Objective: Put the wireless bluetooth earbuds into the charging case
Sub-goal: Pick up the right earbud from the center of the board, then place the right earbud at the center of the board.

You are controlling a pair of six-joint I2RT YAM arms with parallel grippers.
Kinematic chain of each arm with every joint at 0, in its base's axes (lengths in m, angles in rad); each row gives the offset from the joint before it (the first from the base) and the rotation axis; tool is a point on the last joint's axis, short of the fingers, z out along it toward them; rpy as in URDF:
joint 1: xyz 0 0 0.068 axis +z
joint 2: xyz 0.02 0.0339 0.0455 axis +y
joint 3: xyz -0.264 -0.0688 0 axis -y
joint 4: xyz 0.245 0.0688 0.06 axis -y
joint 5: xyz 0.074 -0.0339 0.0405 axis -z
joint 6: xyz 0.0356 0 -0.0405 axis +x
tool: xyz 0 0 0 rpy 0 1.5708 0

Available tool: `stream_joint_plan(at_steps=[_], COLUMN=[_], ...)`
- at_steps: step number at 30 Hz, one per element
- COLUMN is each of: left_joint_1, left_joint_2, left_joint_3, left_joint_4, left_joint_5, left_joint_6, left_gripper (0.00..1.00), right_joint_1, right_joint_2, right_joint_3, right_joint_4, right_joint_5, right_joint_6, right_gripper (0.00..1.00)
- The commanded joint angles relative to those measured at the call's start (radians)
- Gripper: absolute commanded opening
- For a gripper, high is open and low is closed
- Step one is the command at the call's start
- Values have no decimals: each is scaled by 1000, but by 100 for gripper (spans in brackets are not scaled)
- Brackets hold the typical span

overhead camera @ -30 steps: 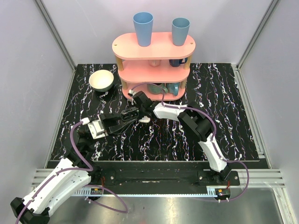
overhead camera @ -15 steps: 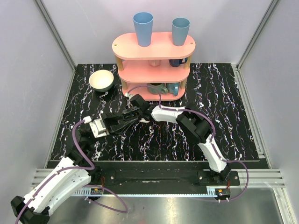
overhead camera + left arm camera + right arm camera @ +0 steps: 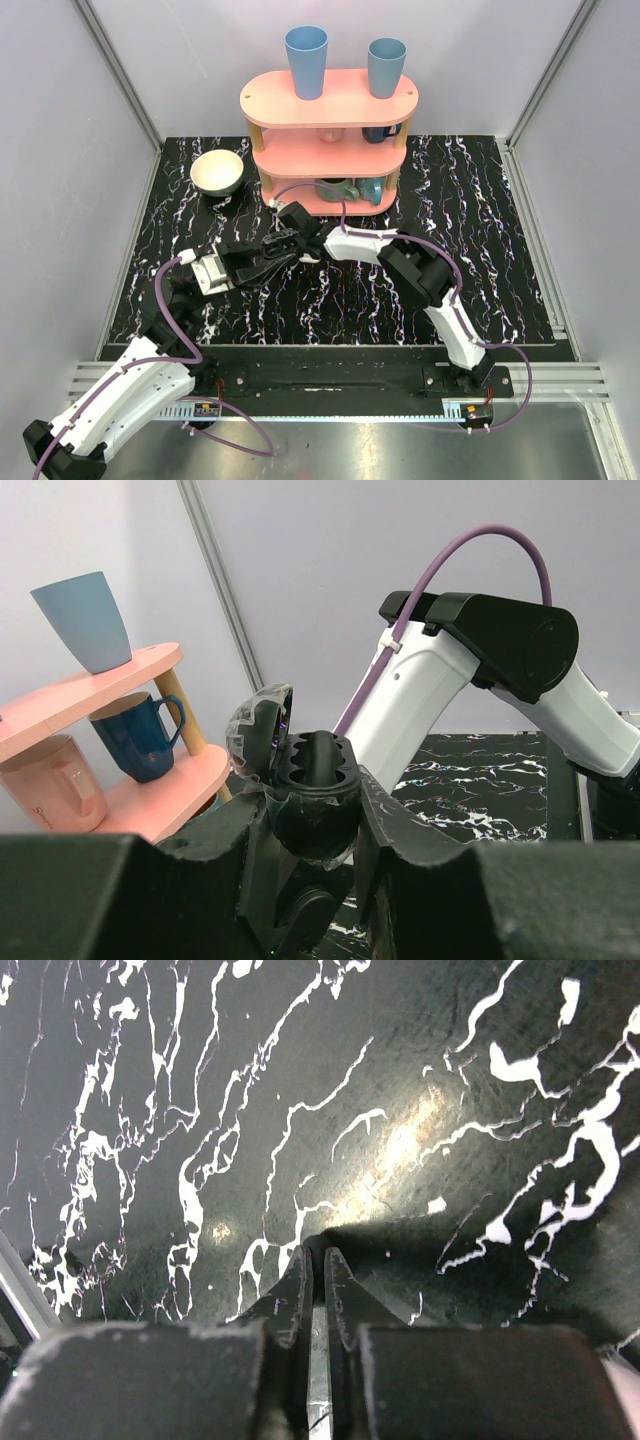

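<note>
I count one charging case (image 3: 308, 775), lid open, gripped in my left pincer (image 3: 312, 830). My right pincer (image 3: 313, 1265), at its one o'clock, points down, nearly closed.

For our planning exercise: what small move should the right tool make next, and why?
Probably lift slightly off the tabletop to check for an earbud: the right tool is all but shut at its surface, nothing visibly pinched; the left tool holds the dark charging case, lid open.
</note>
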Motion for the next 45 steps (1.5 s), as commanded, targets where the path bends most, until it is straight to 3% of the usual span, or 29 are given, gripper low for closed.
stream_joint_plan(at_steps=[1, 6, 12, 18, 22, 26, 37, 39, 45], left_joint_1=[5, 4, 5, 5, 5, 5, 5, 5, 5], left_joint_2=[-8, -5, 12, 36, 46, 38, 32, 29, 19], left_joint_3=[29, 29, 32, 35, 38, 46, 41, 45, 41], left_joint_4=[36, 41, 59, 76, 84, 67, 59, 52, 35], left_joint_5=[-13, -13, -3, 11, 14, 11, 5, 5, -7], left_joint_6=[9, 8, 3, 0, 3, 9, 14, 17, 28], left_gripper=[0, 0, 0, 0, 0, 0, 0, 0, 0], right_joint_1=[8, 5, 1, -7, -15, -21, -21, -21, -21], right_joint_2=[-112, -274, -644, -834, -830, -783, -537, -497, -528], right_joint_3=[-42, -199, -502, -605, -622, -635, -518, -497, -495], right_joint_4=[-36, -10, -22, -425, -599, -691, -671, -654, -564], right_joint_5=[36, 34, 164, 460, 640, 686, 691, 680, 631], right_joint_6=[-2, 25, 110, 136, 189, 269, 331, 315, 295], right_gripper=[0, 0, 0, 0, 0, 0, 4, 21, 46])
